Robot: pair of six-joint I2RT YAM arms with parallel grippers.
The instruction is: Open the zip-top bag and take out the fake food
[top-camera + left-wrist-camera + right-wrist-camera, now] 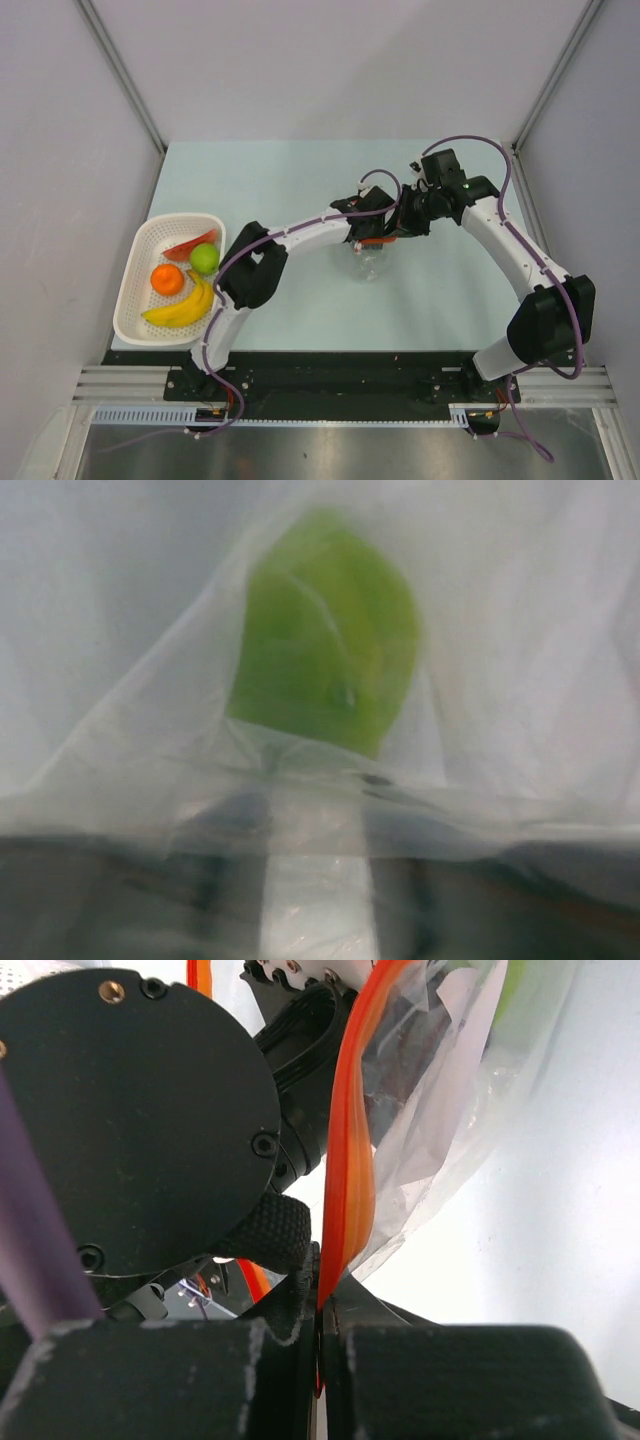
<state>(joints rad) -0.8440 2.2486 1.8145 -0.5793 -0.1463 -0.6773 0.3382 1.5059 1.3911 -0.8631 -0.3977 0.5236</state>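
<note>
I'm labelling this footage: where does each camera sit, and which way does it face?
Top: fixed above, behind the bases, looking down on the table; both arms meet at the bag.
Left wrist: pressed against the bag, facing a green piece inside; left gripper blurred below.
Right wrist: looks along the right gripper, pinched on the bag's red strip; left arm beside.
Shared: every view shows the bag.

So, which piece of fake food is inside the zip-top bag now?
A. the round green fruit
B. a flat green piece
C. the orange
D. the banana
B: the left wrist view shows a flat green piece inside the clear zip-top bag, while the banana, orange and round green fruit lie in the white basket.
</note>
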